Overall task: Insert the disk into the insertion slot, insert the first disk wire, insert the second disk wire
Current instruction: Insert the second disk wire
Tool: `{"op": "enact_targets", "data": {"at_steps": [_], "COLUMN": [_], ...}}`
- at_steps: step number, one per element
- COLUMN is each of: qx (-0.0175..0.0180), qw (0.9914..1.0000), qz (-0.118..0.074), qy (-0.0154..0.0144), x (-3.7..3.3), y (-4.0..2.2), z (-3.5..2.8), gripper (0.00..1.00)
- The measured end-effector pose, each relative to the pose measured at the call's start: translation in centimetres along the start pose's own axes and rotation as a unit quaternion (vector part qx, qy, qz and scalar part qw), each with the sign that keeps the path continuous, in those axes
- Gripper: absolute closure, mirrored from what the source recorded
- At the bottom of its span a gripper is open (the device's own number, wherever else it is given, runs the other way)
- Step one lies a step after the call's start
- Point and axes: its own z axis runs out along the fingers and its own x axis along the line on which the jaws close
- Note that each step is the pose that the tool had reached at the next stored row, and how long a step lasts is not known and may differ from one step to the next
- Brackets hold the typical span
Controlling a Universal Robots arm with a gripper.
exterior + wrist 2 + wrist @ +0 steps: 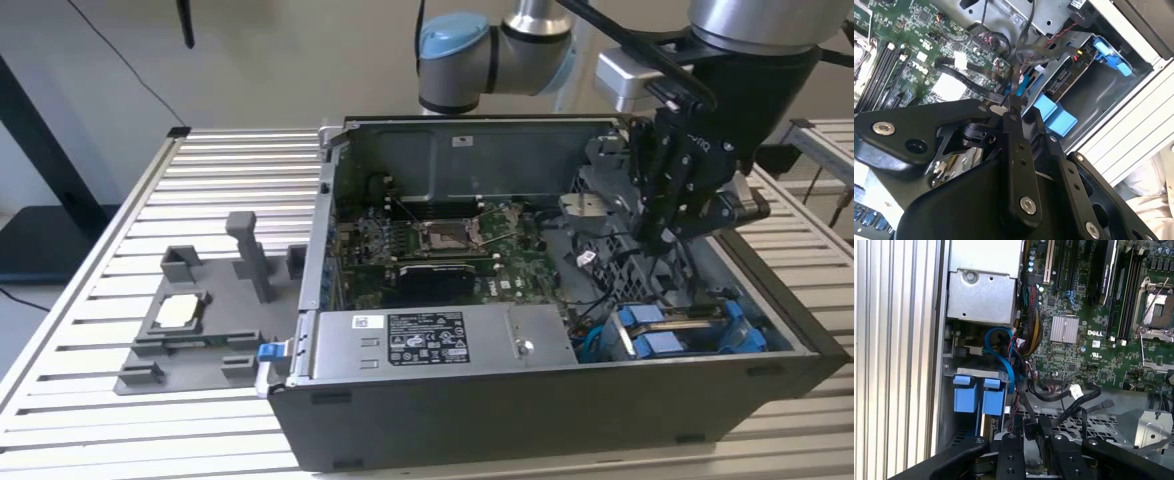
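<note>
The gripper (pixel 662 238) hangs inside the open computer case (pixel 534 420), just above the insertion slot (pixel 687 328). That slot is the dark drive cage with blue tabs, in the case's corner toward the exterior view's right, beside the silver power supply (pixel 427 340). In both wrist views the fingers (pixel 1010 452) stand nearly closed, not yet gripping the black connector of a disk wire (pixel 1030 429), whose cable runs off toward the motherboard (pixel 1089 340). In the second wrist view the disk (pixel 1063 80) appears seated in the cage, though I cannot be certain.
</note>
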Motion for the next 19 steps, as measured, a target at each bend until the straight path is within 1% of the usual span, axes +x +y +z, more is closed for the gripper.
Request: {"op": "enact_targets", "data": {"at_steps": [5,16,17,19], "qx": [0.001,0.0011,0.001,0.001], "qw": [1.0,1.0,1.0,1.0], "qz": [0.0,0.0,0.0,0.0], "qy": [0.0001,0.0001,0.0001,0.0001], "x": [-0.05,-0.05,-0.05,-0.06], "y": [0.57,0.59,0.59,0.59], "z": [-0.03,-0.03,-0.04,-0.03], "gripper": [0.73,0.73,0.75,0.75]}}
